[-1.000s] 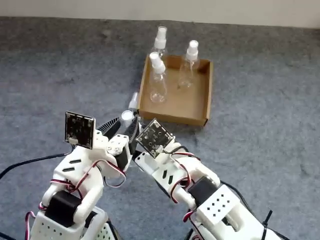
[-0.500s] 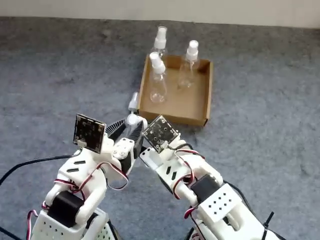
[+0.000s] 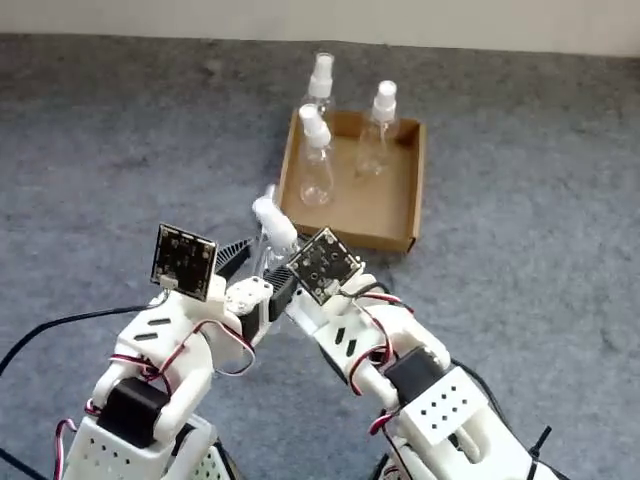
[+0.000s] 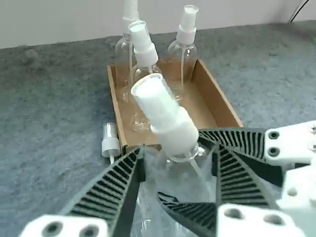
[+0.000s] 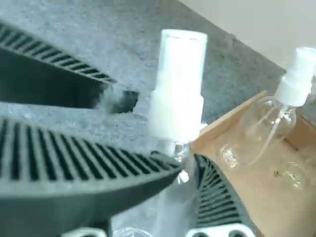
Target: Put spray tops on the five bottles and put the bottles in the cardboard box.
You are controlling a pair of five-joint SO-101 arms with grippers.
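My left gripper [image 3: 250, 262] is opening around the clear bottle [image 4: 170, 180], just short of the near wall of the cardboard box [image 3: 345, 235]. The spray top [image 4: 163, 116] leans with the bottle, and I can't quite judge whether it is fully seated. My right gripper [image 5: 185, 173] is clamped just under the top. I'd square the top and press it home before lifting over the wall.
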